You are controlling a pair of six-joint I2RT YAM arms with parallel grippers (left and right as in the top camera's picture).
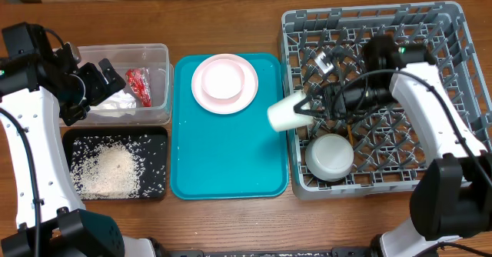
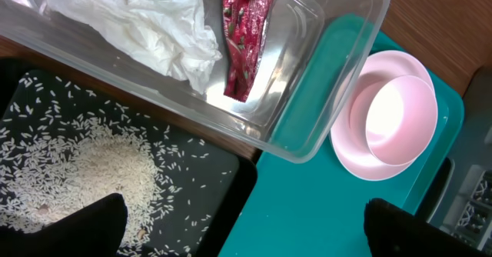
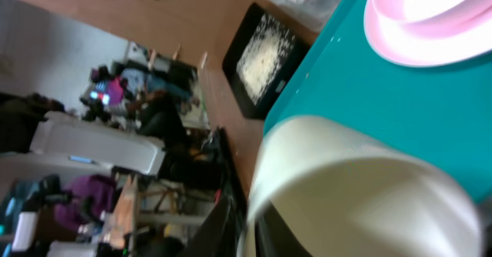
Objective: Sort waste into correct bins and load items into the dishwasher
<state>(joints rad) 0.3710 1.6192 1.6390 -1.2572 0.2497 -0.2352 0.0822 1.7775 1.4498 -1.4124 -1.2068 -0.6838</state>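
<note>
My right gripper [image 1: 309,111] is shut on the rim of a small cream cup [image 1: 286,113], which hangs on its side over the seam between the teal tray [image 1: 231,165] and the grey dish rack [image 1: 453,26]. The right wrist view shows the cup [image 3: 361,188] with one finger on each side of its wall. A pale bowl [image 1: 330,157] sits in the rack's near corner. A pink plate [image 1: 224,82] carrying a pink bowl [image 2: 400,115] rests on the teal tray. My left gripper [image 1: 108,80] hovers open and empty over the clear tub [image 1: 157,53], which holds a red wrapper [image 2: 242,34] and a white tissue [image 2: 146,18].
The black tray [image 1: 157,138] in front of the tub holds a spread of loose rice [image 1: 108,168]. The tub, black tray, teal tray and rack stand side by side on the wooden table [image 1: 231,18]. The right arm reaches across the rack's pegs.
</note>
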